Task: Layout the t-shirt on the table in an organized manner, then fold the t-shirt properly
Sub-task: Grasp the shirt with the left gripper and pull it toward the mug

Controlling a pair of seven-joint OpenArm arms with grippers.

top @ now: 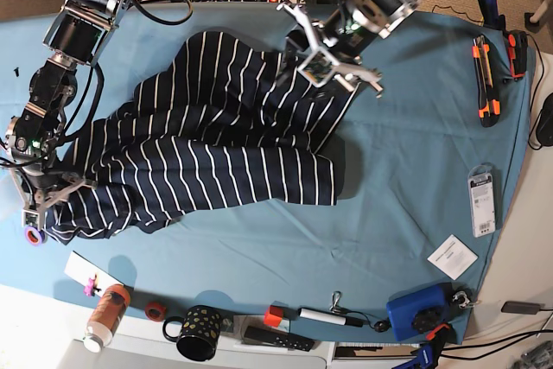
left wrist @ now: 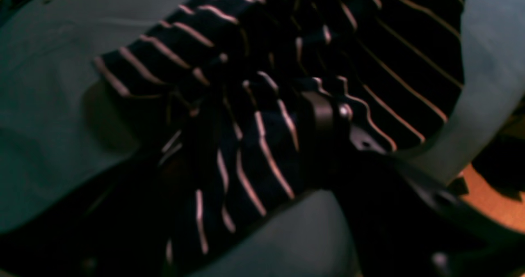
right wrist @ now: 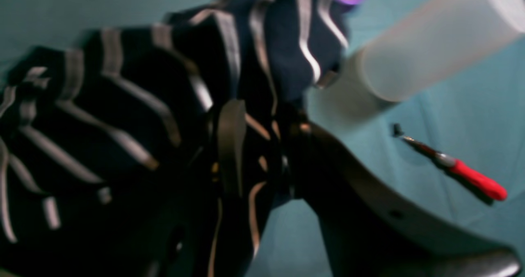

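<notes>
- The table (top: 406,179), draped in teal cloth, carries the t-shirt (top: 216,153), spread crumpled across its left and middle; a mug (top: 197,332) and a bottle (top: 105,312) stand at the near edge.
- Only the right wrist view shows a red-handled tool (right wrist: 459,168) on the cloth.
- The left gripper (top: 333,56) is open above the t-shirt's far edge.
- The right gripper (top: 43,200) sits at its left end, cloth bunched around it; I cannot tell whether it grips.
</notes>
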